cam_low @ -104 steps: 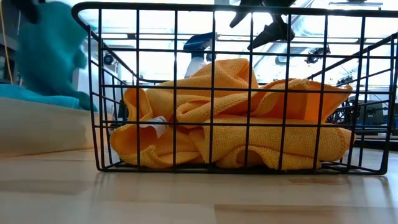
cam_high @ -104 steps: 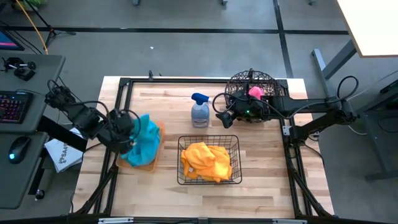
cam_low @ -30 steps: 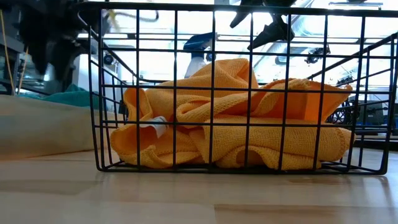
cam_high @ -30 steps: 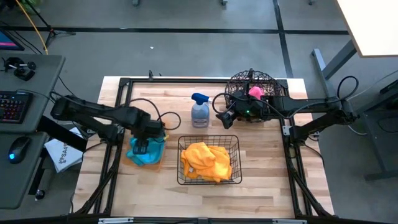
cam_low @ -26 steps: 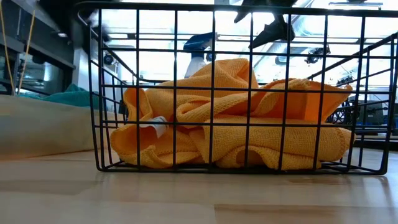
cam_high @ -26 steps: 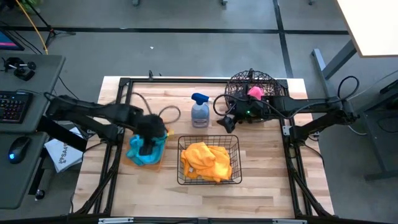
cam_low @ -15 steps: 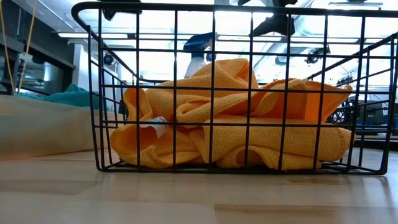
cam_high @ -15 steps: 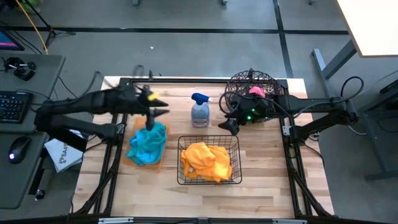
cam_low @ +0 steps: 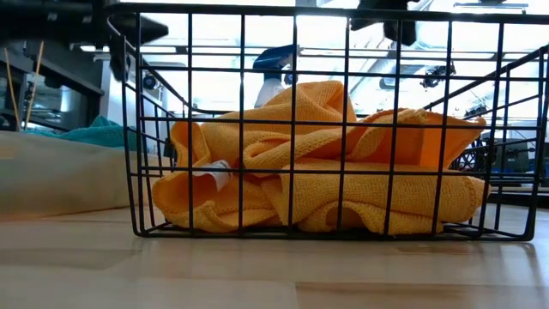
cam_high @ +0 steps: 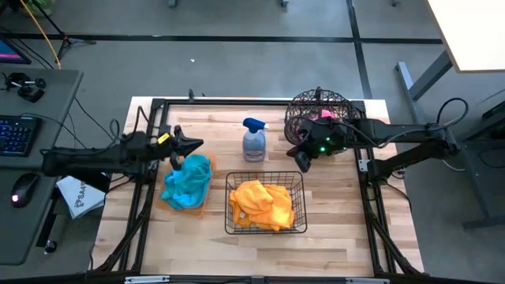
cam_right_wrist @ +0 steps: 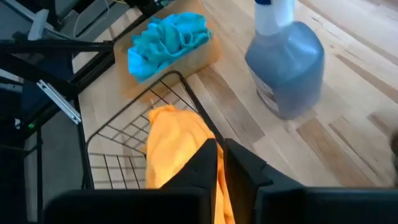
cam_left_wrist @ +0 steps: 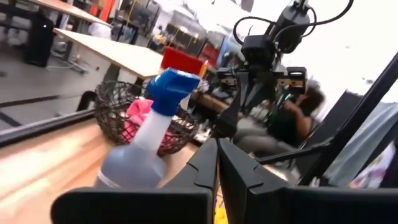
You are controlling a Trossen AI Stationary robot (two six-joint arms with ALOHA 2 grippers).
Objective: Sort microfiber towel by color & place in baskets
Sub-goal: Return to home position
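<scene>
Teal towels (cam_high: 188, 180) lie heaped in the flat orange tray (cam_high: 199, 208) at the left; they also show in the right wrist view (cam_right_wrist: 168, 37). Orange towels (cam_high: 264, 203) fill the black rectangular wire basket (cam_high: 230, 181) at the middle. A pink towel (cam_high: 323, 116) lies in the dark round wire basket (cam_high: 304, 106) at the far right. My left gripper (cam_high: 189, 145) is shut and empty, above the tray's far end. My right gripper (cam_high: 302, 159) is shut and empty, in the air between the round basket and the rectangular basket.
A grey spray bottle with a blue trigger (cam_high: 253, 140) stands between my two grippers, far of the rectangular basket. A black frame (cam_high: 158, 102) runs around the wooden table. A desk with a keyboard (cam_high: 20, 134) stands off the table's left edge.
My left gripper has moved off the teal towels toward the table's far right, leaving them heaped in the tray. My right gripper has gone a little toward the table's near right, toward the rectangular basket's far corner.
</scene>
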